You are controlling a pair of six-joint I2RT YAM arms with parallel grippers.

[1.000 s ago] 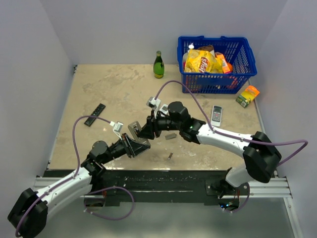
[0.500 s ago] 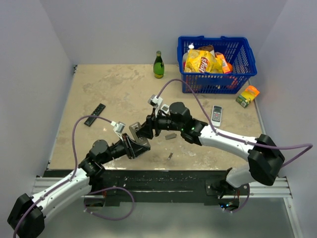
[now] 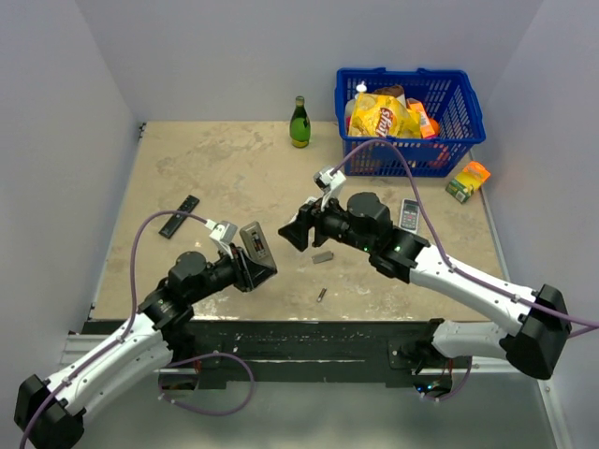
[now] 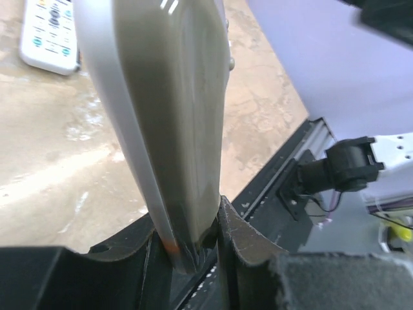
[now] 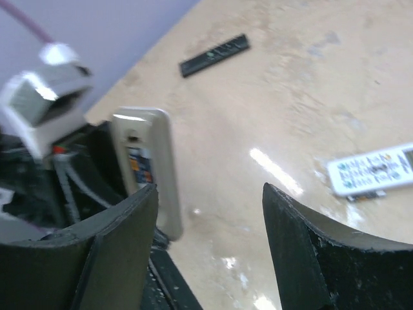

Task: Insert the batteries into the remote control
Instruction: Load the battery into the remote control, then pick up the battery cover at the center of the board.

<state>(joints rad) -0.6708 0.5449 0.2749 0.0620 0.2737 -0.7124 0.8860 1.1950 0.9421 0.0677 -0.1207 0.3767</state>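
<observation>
Remote control, loading step: left gripper is clamping it upright; right gripper is hovering spread and empty.
Next move is probably calling for pinching the loose battery.

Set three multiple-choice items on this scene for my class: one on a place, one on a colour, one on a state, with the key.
1. Where is the green bottle?
A) upright on the table, beside the blue basket
B) inside that basket
C) in a gripper

2. What colour is the long flat strip lying on the table?
A) white
B) black
C) red

3. What is the left gripper doing?
A) open and empty
B) shut on a battery
C) shut on the remote control

Key:
1 A, the bottle stands on the table top at the far edge, outside the basket.
2 B, the strip looks black in both the top and the right wrist views.
3 C, the left wrist view shows both fingers pressed against the remote's lower end.
</observation>
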